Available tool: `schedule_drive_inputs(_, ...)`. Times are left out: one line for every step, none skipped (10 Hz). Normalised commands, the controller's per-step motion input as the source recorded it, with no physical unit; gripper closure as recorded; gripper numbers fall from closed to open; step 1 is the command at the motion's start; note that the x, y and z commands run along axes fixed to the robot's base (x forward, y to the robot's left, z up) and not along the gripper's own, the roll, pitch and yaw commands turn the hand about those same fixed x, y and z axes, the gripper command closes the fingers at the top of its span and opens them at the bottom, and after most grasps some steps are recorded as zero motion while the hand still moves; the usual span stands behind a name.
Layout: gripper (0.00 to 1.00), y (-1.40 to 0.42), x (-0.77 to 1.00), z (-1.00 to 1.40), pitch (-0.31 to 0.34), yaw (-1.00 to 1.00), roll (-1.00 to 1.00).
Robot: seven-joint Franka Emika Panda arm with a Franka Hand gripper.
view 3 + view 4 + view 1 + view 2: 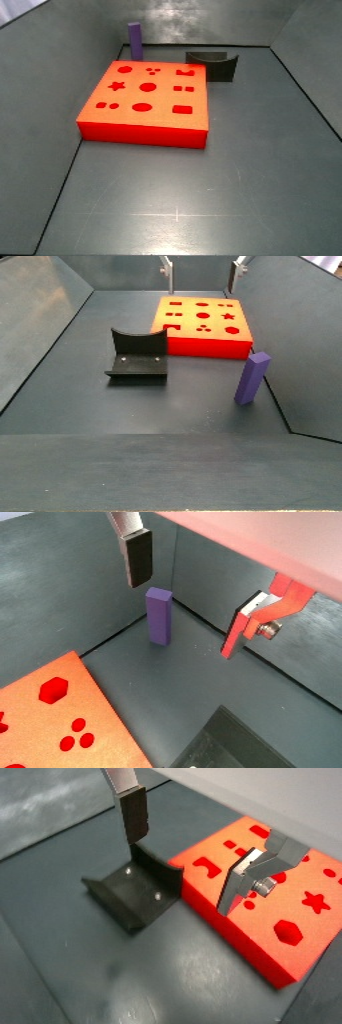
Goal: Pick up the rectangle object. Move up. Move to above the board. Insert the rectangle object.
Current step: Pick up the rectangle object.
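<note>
Gripper (201,597) raised, fingers apart, empty; rectangle object (159,616) upright on floor below, untouched.

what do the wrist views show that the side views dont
Only the wrist views show the gripper up close, open and holding nothing, one finger a silver plate with a dark pad. Only the side views show the whole layout: the rectangle object upright on the floor, apart from the board, and the fixture beside it. Both sets show all three things, and a side view catches only the gripper's fingertips at its top edge.
</note>
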Motion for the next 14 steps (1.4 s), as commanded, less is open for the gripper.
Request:
schedule_drive_inputs(0.00, 0.64, -0.45, -0.44, -0.080, 0.56, -0.11)
schedule_drive_inputs(0.00, 0.56, -0.43, -0.52, -0.123, 0.60, -0.02)
schedule_drive_inputs(0.00, 0.49, -0.52, -0.60, -0.124, 0.55, 0.00)
schedule_drive_inputs(0.00, 0.25, -0.45, -0.64, -0.110, 0.65, 0.04)
schedule_drive_inputs(0.00, 0.09, -0.53, -0.56, -0.174, 0.55, 0.03)
schedule_drive_inputs(0.00, 0.00, -0.66, -0.49, -0.199, 0.31, 0.06)
schedule_drive_inputs(0.00, 0.02, -0.59, -0.49, -0.161, 0.30, 0.10)
schedule_drive_inputs(0.00, 0.09, -0.56, -0.44, -0.129, 0.27, 0.10)
schedule_drive_inputs(0.00, 0.08, -0.31, -0.36, -0.064, 0.21, 0.08)
schedule_drive_inputs(0.00, 0.08, 0.01, -0.33, 0.000, 0.19, 0.00)
schedule_drive_inputs(0.00, 0.10, 0.14, -0.32, 0.043, 0.09, 0.00)
schedule_drive_inputs(0.00, 0.19, 0.00, -0.35, 0.013, 0.08, 0.00)
schedule_drive_inputs(0.00, 0.22, 0.00, -0.30, 0.000, 0.13, 0.00)
schedule_drive_inputs(0.00, 0.19, 0.00, -0.26, 0.000, 0.11, 0.00)
